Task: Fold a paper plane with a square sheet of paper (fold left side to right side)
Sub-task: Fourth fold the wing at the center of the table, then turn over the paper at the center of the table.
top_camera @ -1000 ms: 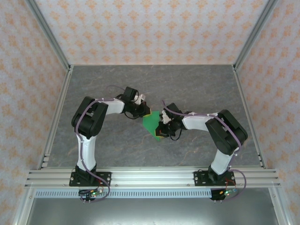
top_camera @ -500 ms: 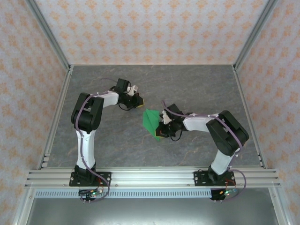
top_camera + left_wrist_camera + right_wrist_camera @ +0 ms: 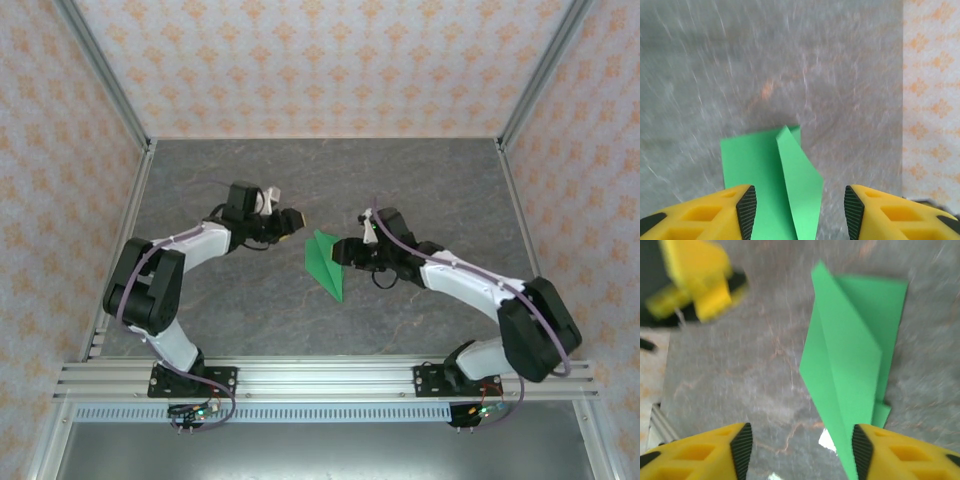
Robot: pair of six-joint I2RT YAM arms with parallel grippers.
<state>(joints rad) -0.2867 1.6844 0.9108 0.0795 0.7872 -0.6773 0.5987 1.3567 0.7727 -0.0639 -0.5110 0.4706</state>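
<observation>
On the desk (image 3: 250, 300) between my arms lies the paper plane (image 3: 324, 263), already a pointed dart; I judge the folding about finished. My left claw (image 3: 800, 212) and right claw (image 3: 802, 450) gape beside it, gripping nothing.

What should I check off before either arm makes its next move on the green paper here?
1. Left gripper open, nothing held: ok.
2. Right gripper open, nothing held: ok.
3. Paper plane lying on the table between the two grippers: ok.
4. Pointed shape with a long crease visible: ok.
5. All flaps pressed flat: cannot tell; one edge looks raised in the left wrist view.
6. Right gripper clear of the paper's edge: cannot tell; very close in the top view.
</observation>
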